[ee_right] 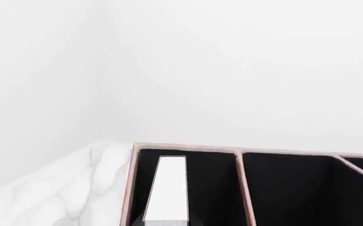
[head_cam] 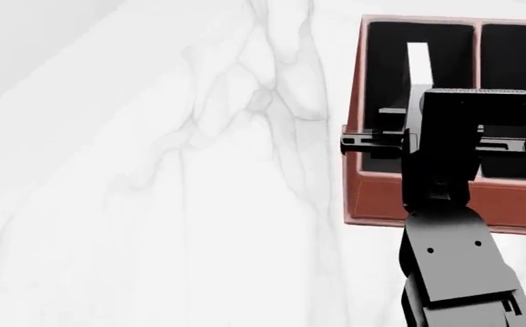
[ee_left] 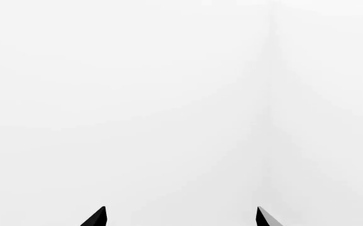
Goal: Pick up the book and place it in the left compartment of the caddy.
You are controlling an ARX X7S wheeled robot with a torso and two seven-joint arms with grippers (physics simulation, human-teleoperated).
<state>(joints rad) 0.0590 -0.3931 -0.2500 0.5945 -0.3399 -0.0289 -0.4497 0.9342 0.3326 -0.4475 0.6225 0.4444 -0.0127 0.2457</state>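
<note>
The reddish-brown caddy (head_cam: 372, 201) stands at the right of the head view, its black interior split by dividers. The book (head_cam: 418, 65) stands on edge inside the left compartment (head_cam: 385, 75), showing only its white page edges. My right gripper (head_cam: 434, 141) hovers over the near part of that compartment, jaws closed on the book. The right wrist view looks down on the caddy (ee_right: 130, 188) and the book (ee_right: 169, 188) in the left compartment (ee_right: 213, 188); dark fingertips show at the bottom edge, on either side of the book. My left gripper (ee_left: 181, 219) is open, facing blank white.
The caddy rests on a white marble tabletop (head_cam: 154, 204) that fills the left and middle of the head view. A table edge runs diagonally across the upper left. More caddy compartments (head_cam: 518, 61) lie to the right of the divider. White walls stand behind.
</note>
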